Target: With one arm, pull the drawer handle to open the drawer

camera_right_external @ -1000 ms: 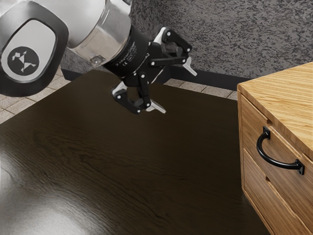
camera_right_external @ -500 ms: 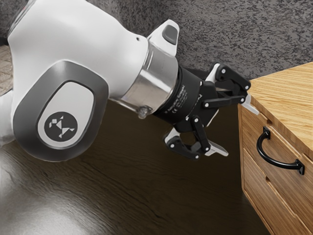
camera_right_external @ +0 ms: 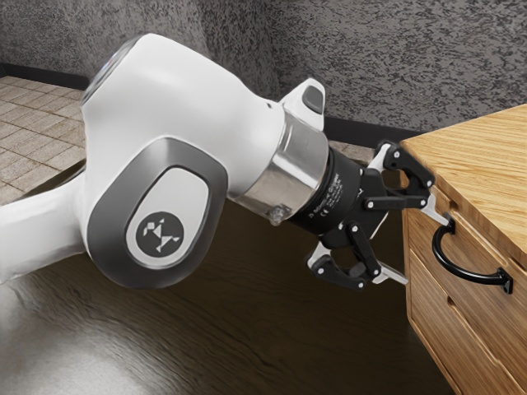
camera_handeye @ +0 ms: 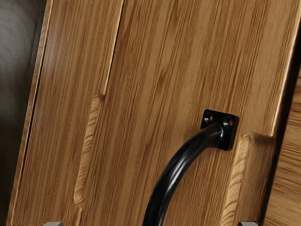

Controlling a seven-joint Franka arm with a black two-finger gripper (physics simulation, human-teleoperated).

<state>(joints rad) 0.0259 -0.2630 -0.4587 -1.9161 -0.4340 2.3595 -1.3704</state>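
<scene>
Right, my gripper (camera_right_external: 421, 249) is up against the front of the wooden drawer cabinet (camera_right_external: 486, 156) at the exterior view's right, and my fingers are spread wide, clasping nothing. The upper fingertip (camera_right_external: 440, 217) sits just beside the top end of the black drawer handle (camera_right_external: 466, 267); whether it actually touches the bar, I cannot tell. The lower fingertip (camera_right_external: 394, 276) hangs off the cabinet's near corner, above the dark wooden table (camera_right_external: 206, 329).

The handle is a curved bar fixed to the upper drawer front (camera_right_external: 428, 206), which looks flush with the drawer front below it (camera_right_external: 445, 321), so the drawer reads as shut.

From my wrist, the wood grain of that drawer front (camera_handeye: 155, 70) is very close. The handle (camera_handeye: 181, 174) arcs away from its square black mounting plate (camera_handeye: 219, 128), two screws showing, and runs down between my two pale fingertips (camera_handeye: 52, 223) at the frame's edge.
</scene>
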